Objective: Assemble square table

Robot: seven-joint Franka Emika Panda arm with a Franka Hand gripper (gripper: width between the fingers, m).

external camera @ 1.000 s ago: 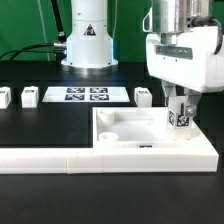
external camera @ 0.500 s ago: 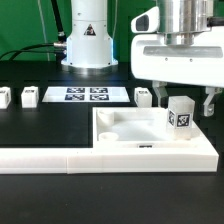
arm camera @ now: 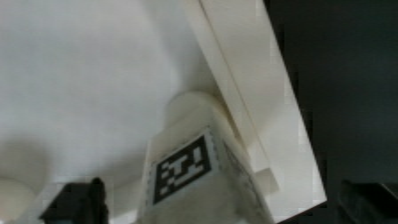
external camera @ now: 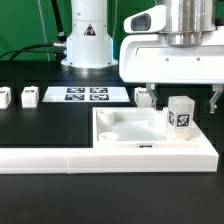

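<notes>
Exterior view: rail (external camera: 60,158) along the counter (external camera: 40,125) front, at 6. Slab (external camera: 140,133) sits just behind, at 4. One leg (external camera: 180,112) stands upright at its 4 o'clock corner. End effector (external camera: 182,93) hovers right above it, fingers wide, empty. Loose legs (external camera: 29,97) and marker board (external camera: 85,95) lie at 10–12.

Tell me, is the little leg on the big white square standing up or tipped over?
Standing up: the leg block sits upright on the square slab, with its tag showing in the exterior view.

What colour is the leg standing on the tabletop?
The leg is white with a black-and-white tag; exterior view.
</notes>
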